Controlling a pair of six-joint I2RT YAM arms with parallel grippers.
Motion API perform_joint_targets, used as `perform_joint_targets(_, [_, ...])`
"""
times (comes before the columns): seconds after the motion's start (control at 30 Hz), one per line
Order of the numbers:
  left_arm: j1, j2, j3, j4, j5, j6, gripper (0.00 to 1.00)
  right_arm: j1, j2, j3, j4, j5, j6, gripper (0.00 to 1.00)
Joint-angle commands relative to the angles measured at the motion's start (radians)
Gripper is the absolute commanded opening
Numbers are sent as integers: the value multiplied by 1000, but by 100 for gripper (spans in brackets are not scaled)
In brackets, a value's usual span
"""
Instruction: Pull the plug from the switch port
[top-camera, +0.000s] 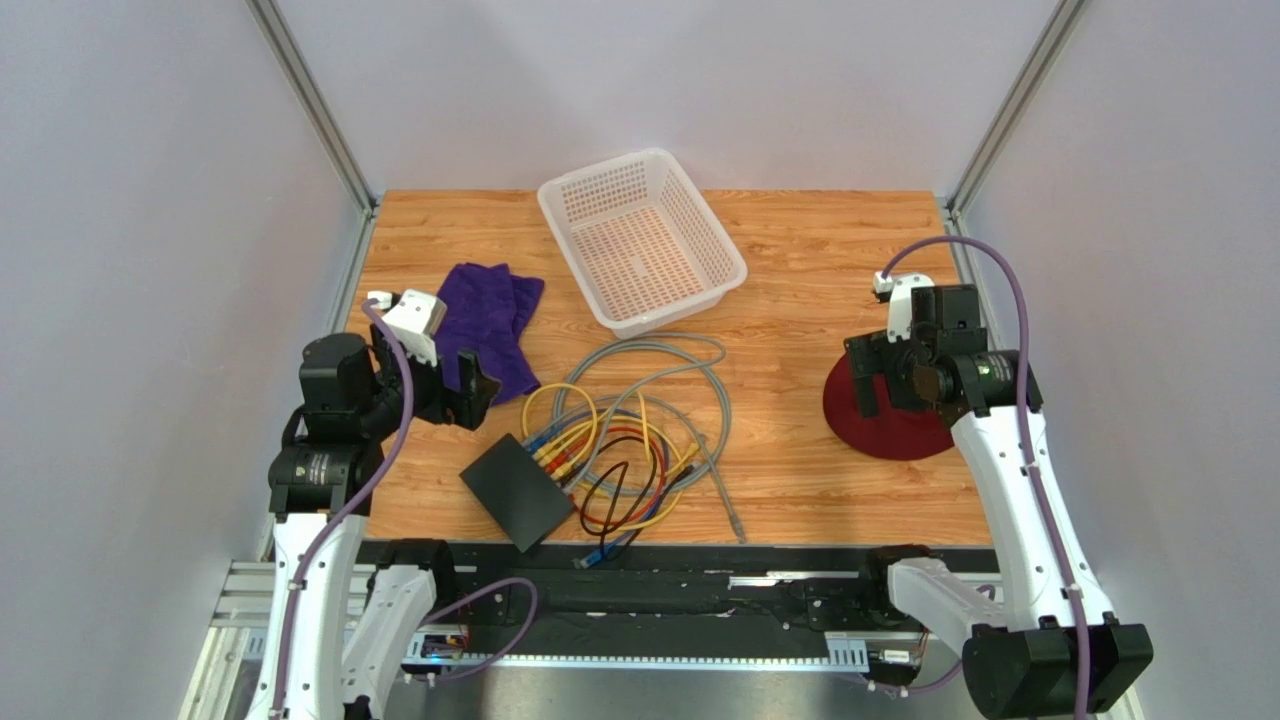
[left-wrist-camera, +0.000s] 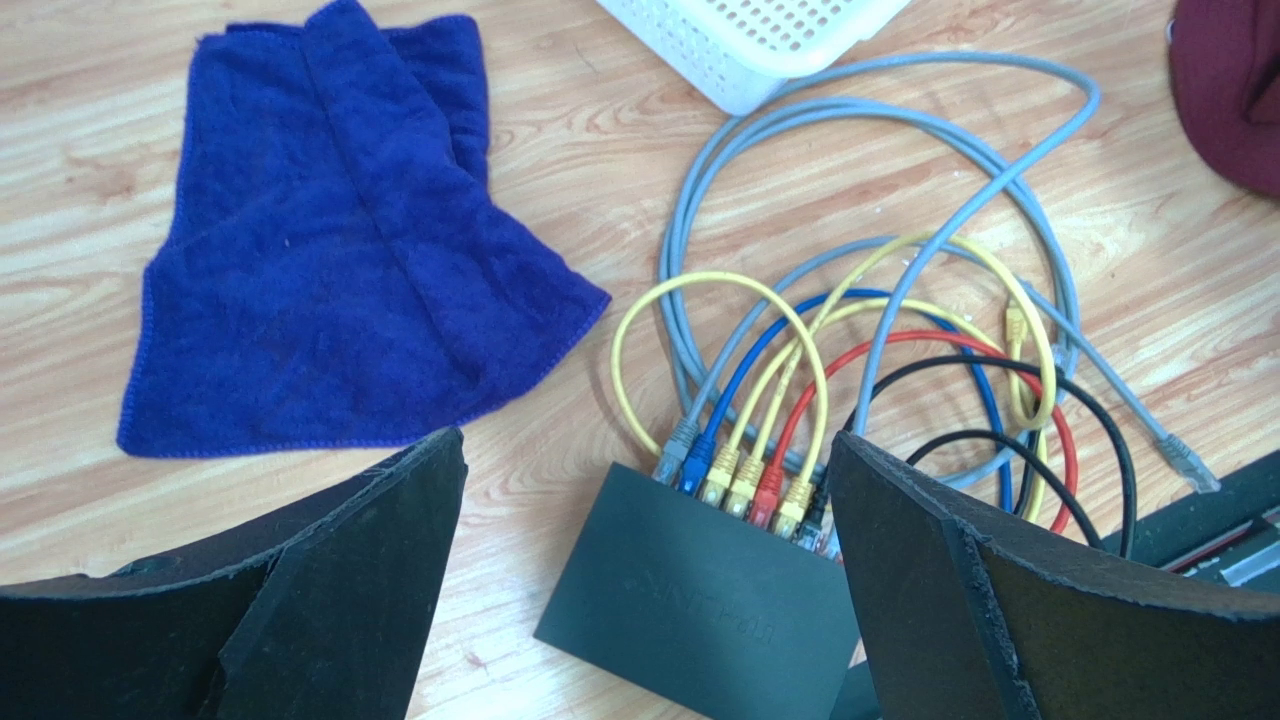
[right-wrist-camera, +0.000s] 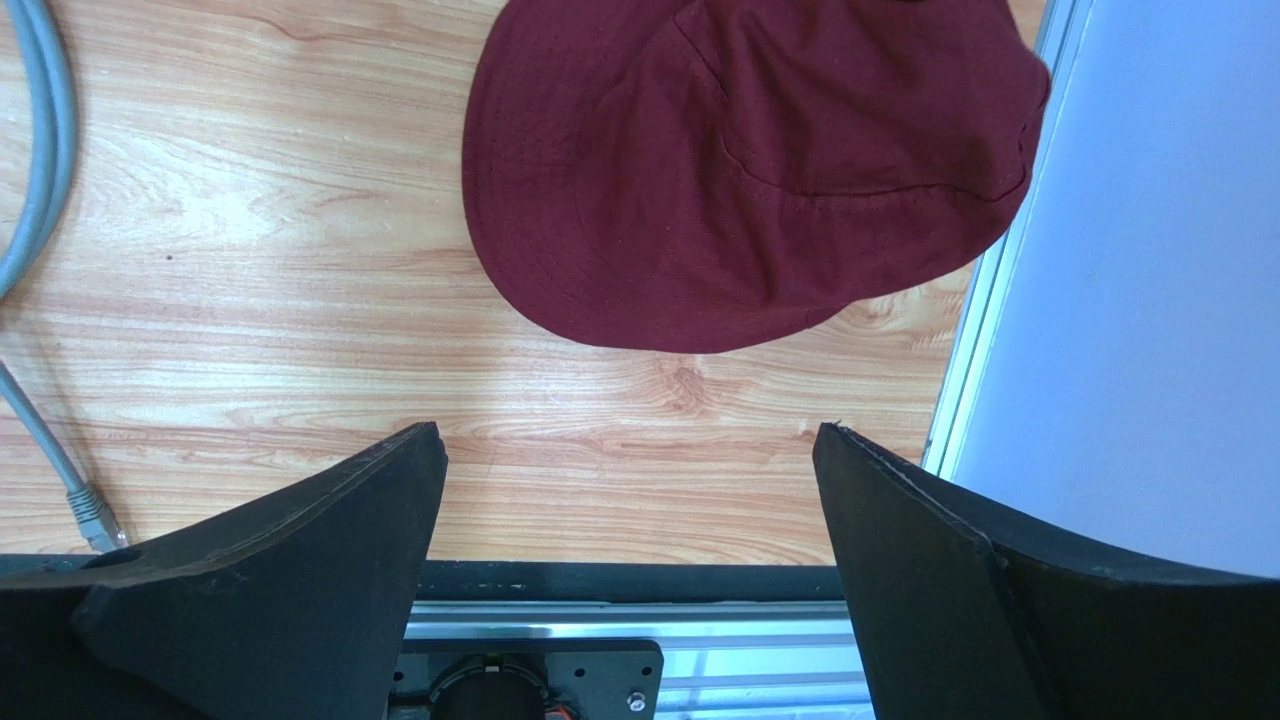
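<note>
Nearest in the top view, both arms rise from the six o'clock edge. Left gripper (top-camera: 469, 387) hangs at nine o'clock, jaws wide and empty, at ten o'clock of the switch (top-camera: 519, 492). The switch lies toward seven o'clock with coloured plugs (top-camera: 559, 458) in its ports. Right gripper (top-camera: 872, 383) hovers at three o'clock over a hat (top-camera: 894, 428), spread wide, holding nothing.

Left wrist view: spread fingers (left-wrist-camera: 376, 570) frame the switch at six o'clock, touching neither it nor the seated plugs.

Right wrist view: fingers splayed above the table (right-wrist-camera: 301, 225), hat at twelve.
</note>
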Motion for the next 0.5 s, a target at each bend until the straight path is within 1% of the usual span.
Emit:
perform_joint_targets(0.0, [-3,40,57,23,39,-53,99,1,-68,66,33,-91,-70,100])
perform_joint_targets(0.07, [-2,80,58,56,71,-104,97,1,-84,71,37,-124,-98,100])
perform_joint_targets(0.1, [-3,96,61,69,96,-121,97,1,-86,75,56,-197,-97,100])
perform_joint_targets(0.13, [-2,115,66,83,107,-135,95,1,-75,77,73,-231,-100,100])
perform_joint_targets(0.17, [-2,157,80,103,120,-152,95,1,-63,82,95,-297,-95,100])
perform_joint_targets(0.2, [-3,180,90,109,125,-150,94,1,-48,85,160,-325,-86,100])
perform_joint_targets(0.23, [-2,203,103,112,130,-128,93,1,-23,85,200,-346,-74,100])
perform_joint_targets(0.3, [-2,267,149,77,87,-101,92,1,73,108,308,-382,22,97])
perform_joint_targets(0.33, [-3,283,158,62,78,-53,92,1,113,153,338,-414,47,96])
perform_joint_targets(0.37, [-2,304,161,42,76,-35,92,1,194,172,368,-476,76,94])
perform_joint_targets(0.4, [-3,312,158,33,73,9,92,6,230,190,439,-484,99,93])
perform_joint_targets(0.43, [-3,315,153,27,71,58,92,12,260,206,473,-485,119,93])
perform_joint_targets(0.47, [-2,324,143,19,68,81,92,15,334,239,503,-494,136,93])
